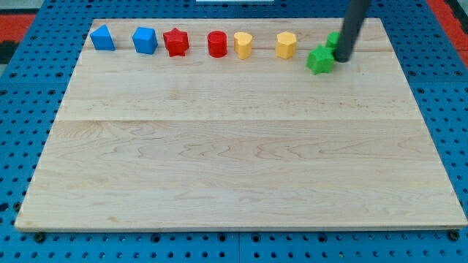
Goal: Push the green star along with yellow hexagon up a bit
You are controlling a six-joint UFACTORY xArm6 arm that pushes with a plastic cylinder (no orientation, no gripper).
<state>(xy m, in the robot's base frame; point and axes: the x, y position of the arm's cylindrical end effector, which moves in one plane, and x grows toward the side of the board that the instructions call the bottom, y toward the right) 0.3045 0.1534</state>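
The green star (319,61) lies near the view's top right on the wooden board (234,146). The yellow hexagon (286,45) sits just up and to the left of it, with a small gap between them. My tip (341,58) is right beside the star's right side, touching or nearly touching it. The dark rod rises out of the view's top. A second green block (333,39) shows partly behind the rod; its shape is hidden.
A row along the view's top holds a blue triangular block (102,38), a blue cube (145,40), a red star (175,42), a red cylinder (217,44) and a yellow heart (243,44). The board's top edge is close behind them.
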